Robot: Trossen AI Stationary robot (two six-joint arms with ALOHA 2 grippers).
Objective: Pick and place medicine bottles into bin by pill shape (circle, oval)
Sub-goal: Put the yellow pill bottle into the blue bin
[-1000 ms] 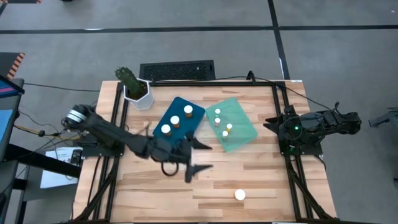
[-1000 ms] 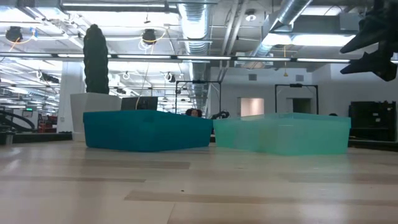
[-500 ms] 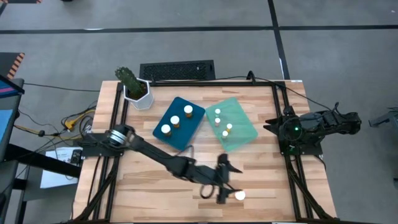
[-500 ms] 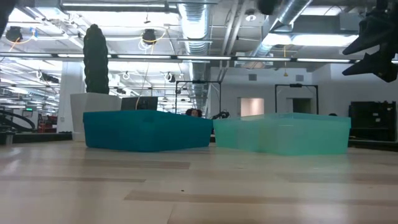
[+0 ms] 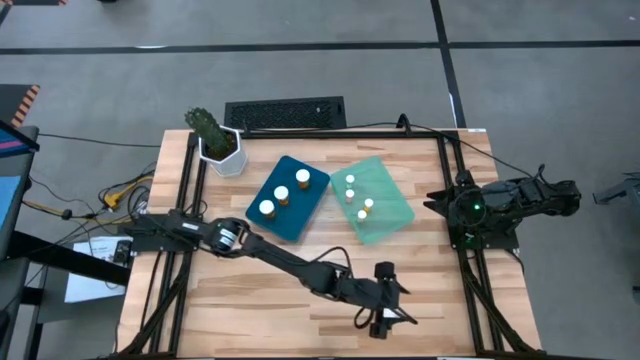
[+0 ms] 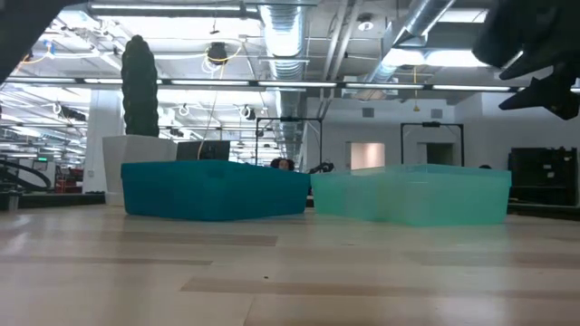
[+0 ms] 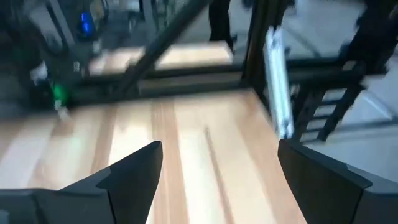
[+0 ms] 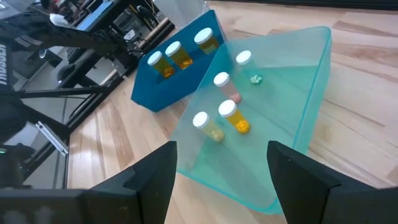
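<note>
My left gripper (image 5: 385,316) hangs open over the near right part of the table, its arm stretched far out. In its wrist view (image 7: 217,149) only bare wood shows between the fingers. The white cap of a loose bottle shows partly beneath the gripper. The dark blue tray (image 5: 312,205) holds three white-capped amber bottles (image 5: 283,194) standing upright. The mint green tray (image 5: 388,190) holds several smaller bottles (image 5: 369,204). My right gripper (image 5: 437,197) waits open at the table's right edge, facing both trays (image 8: 280,93).
A white hexagonal pot with a cactus (image 5: 218,145) stands at the far left corner, with a black keyboard (image 5: 285,112) behind the table's far edge. In the low view the two trays (image 6: 216,188) stand side by side across the far part of the table.
My left gripper has swung from just in front of the blue tray toward the table's near right corner, the arm stretching out. It now partly covers the spot where a lone white-capped bottle stands near the front edge. The trays and their bottles have stayed put.
</note>
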